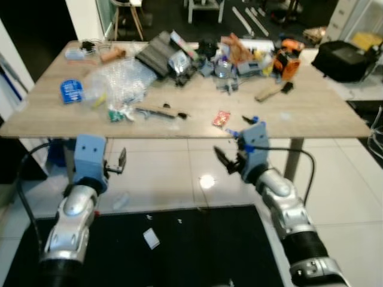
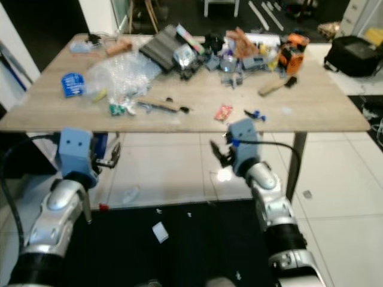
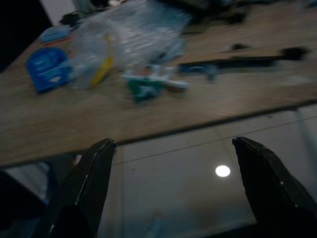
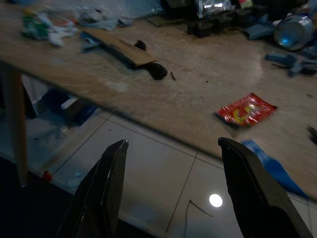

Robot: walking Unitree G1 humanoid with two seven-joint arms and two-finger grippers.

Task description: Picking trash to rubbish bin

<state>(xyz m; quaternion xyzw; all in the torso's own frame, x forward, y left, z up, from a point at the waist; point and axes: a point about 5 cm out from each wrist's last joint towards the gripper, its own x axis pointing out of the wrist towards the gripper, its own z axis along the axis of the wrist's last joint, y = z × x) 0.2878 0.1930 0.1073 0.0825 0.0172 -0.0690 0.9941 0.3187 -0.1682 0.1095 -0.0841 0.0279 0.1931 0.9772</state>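
1. the table (image 1: pixel 311 113) is strewn with clutter; the nearest trash to the front edge is a red wrapper (image 1: pixel 221 118), lying flat just back from the edge.
2. the right gripper (image 1: pixel 226 160) hangs in front of the table edge and below it, near the wrapper but apart from it; its fingers (image 4: pixel 108 188) are spread wide with nothing between them.
3. the left gripper (image 1: pixel 117 162) is held likewise below the edge further left, jaws wide and empty, facing a clear bubble wrap (image 1: pixel 122 81) and a green-white scrap (image 3: pixel 148 85).
4. no bin can be made out.
5. the wrapper looks thin, light, crinkly and slick; it should weigh almost nothing but may slide on the wood or buckle under a pinch.
6. best hold, i judge: a raised edge or corner on the side nearest the table front, pinched flat between the pads.
7. the bubble wrap is soft and bulky; a bunched fold would do.
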